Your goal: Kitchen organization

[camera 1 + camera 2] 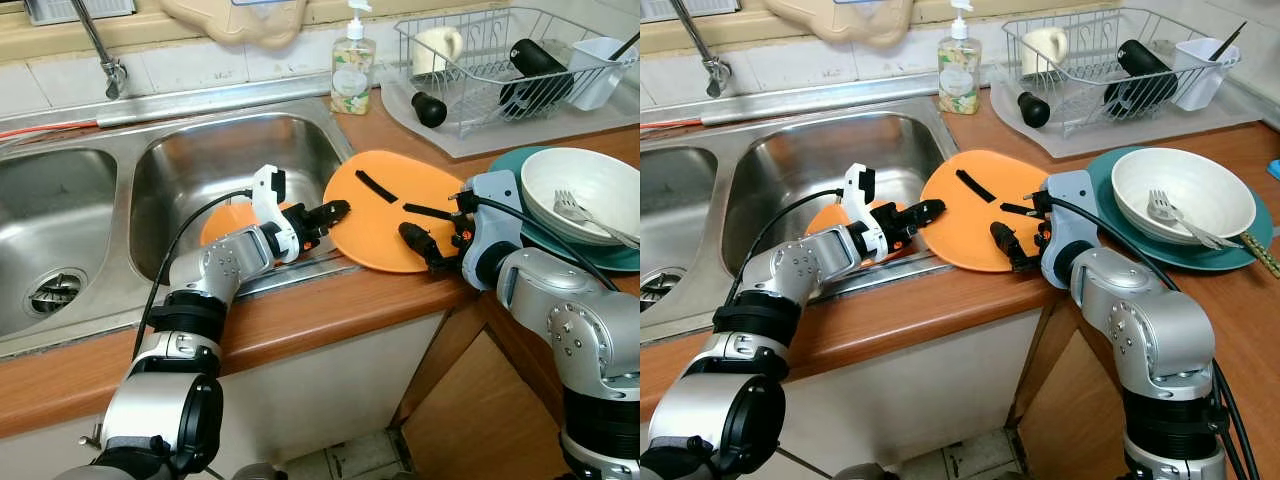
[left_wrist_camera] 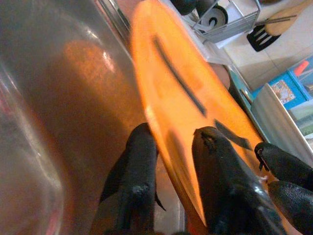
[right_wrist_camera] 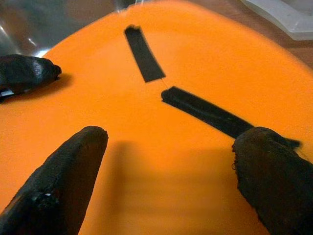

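- Orange plate (image 1: 385, 205) lying across the sink's front corner, partly on the wooden tabletop (image 1: 330, 310), its left edge jutting out over the right sink basin (image 1: 190, 190).
- Left claw (image 1: 335, 211) clenched on that overhanging rim: one finger above, one below in the left wrist view, grasping the plate edge-on. Probably the overhang is what makes the rim reachable at all.
- Right claw (image 1: 425, 232) released, fingers spread wide over the plate's near side, tips hovering on or just above the surface; contact hard to call. Looks like a steadying or second-grip position.
- Black strips (image 3: 171, 85) stuck on the plate's face, lying between the two claws.
- A second orange item (image 1: 225, 218) down in the basin, just behind the left wrist.
- To the right, a white bowl (image 1: 585, 190) holding a fork (image 1: 580, 212), stacked on a teal plate (image 1: 505, 165), touching or nearly touching the orange plate's far edge.
- Dish rack (image 1: 490, 60) and soap bottle (image 1: 352, 65) at the back, well apart from the action.
- Judging by the pinch: plate about to be lifted off the edge; a one-sided grip risks tilt.
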Controlling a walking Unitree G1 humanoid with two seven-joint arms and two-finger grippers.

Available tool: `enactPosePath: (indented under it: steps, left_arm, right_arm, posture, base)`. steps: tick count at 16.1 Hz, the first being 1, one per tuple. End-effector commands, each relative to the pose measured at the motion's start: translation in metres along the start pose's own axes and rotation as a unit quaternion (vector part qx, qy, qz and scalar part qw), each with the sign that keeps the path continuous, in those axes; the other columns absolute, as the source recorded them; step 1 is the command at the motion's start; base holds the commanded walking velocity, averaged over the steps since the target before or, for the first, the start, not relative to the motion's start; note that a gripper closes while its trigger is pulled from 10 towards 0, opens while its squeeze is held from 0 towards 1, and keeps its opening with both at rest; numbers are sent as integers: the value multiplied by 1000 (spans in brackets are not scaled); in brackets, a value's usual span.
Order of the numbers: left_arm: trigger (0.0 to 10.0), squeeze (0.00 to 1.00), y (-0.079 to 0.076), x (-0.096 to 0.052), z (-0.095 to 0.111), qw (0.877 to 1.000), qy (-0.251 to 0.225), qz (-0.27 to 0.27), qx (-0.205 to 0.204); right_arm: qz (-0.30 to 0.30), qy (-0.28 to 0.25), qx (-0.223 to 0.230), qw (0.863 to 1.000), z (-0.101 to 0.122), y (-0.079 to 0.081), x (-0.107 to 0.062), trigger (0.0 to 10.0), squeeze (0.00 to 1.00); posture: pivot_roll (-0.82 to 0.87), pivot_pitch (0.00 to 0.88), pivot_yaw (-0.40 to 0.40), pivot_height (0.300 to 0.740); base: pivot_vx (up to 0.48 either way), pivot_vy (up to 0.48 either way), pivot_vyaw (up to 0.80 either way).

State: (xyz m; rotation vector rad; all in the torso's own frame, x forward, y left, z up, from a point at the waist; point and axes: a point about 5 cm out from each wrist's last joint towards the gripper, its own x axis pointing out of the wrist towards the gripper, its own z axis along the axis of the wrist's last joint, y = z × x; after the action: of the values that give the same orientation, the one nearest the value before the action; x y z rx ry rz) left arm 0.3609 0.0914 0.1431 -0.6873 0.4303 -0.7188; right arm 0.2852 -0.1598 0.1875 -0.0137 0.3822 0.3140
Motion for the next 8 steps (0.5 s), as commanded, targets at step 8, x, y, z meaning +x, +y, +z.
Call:
enactPosePath:
  steps: [8]
  left_arm:
    - [0, 0, 11, -8, 16, 998, -34, 48, -1]
  right_arm:
    - [10, -14, -20, 1000, 8, 3, 2, 10000, 1000]
  posture:
    - [-69, 0, 70, 740]
  base:
    - [0, 0, 0]
